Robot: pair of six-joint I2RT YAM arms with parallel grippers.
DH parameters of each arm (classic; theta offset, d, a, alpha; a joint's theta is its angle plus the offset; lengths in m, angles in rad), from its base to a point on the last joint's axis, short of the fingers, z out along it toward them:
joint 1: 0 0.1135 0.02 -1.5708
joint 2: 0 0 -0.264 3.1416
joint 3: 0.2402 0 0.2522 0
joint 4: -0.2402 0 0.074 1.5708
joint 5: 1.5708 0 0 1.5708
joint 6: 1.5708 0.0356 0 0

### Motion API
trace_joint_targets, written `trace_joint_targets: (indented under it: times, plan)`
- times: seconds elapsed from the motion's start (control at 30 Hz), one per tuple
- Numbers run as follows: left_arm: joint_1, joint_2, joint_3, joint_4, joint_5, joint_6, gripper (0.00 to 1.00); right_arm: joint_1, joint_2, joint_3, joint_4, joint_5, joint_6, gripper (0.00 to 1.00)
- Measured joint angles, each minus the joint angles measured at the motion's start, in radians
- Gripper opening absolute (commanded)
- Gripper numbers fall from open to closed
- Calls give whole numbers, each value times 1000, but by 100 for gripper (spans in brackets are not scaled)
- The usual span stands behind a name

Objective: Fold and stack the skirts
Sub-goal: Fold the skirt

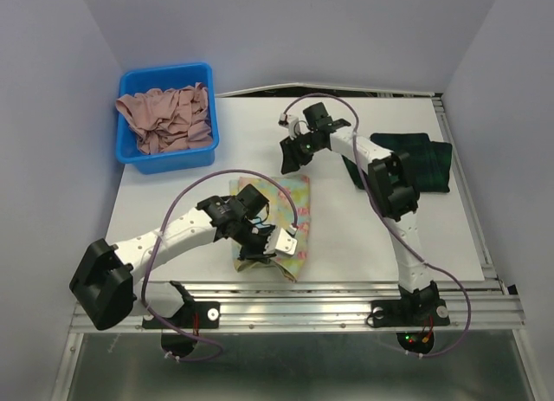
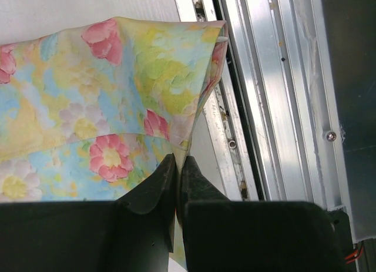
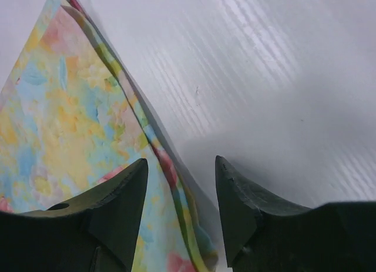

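Note:
The pale yellow floral skirt (image 1: pixel 293 203) lies folded on the white table near the front middle. My left gripper (image 1: pixel 258 249) is at its near edge and is shut on a fold of its hem (image 2: pixel 178 159); the floral cloth (image 2: pixel 88 107) spreads out beyond the fingers. My right gripper (image 1: pixel 290 157) is open just past the skirt's far edge. In the right wrist view the skirt's edge (image 3: pixel 170 172) runs below the gap between the open fingers (image 3: pixel 181 163). The dark plaid skirt (image 1: pixel 428 158) lies folded at the right, partly hidden by the right arm.
A blue bin (image 1: pixel 166 155) holding pinkish cloth (image 1: pixel 169 119) stands at the back left. Aluminium rails (image 1: pixel 346 297) run along the table's front edge, close to my left gripper in its wrist view (image 2: pixel 264 78). White walls enclose the sides.

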Motion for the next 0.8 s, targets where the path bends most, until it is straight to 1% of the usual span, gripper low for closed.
trace_joint_targets:
  times: [0.1,0.17,0.2,0.27,0.3,0.5,0.63,0.8]
  plan:
    - [0,2,6,-18,8,3,0,13,68,27,-18,-49,-9,55]
    - [2,11,23,-34,17,0,0,20,82,25,-24,-107,-26,53]
    - [4,16,33,-38,22,-2,0,26,80,18,-22,-123,-32,48]
    - [16,29,57,-49,30,-5,0,42,64,-22,-8,-145,-50,42]
    - [26,39,74,-53,35,-5,0,51,53,-56,2,-154,-61,36]
    - [116,126,196,-59,49,-16,0,101,-10,-222,32,-223,-94,24]
    - [185,195,265,-42,27,-20,0,108,-31,-272,45,-249,-112,23]
    - [238,306,354,11,-9,-24,0,107,-37,-294,56,-272,-129,23]
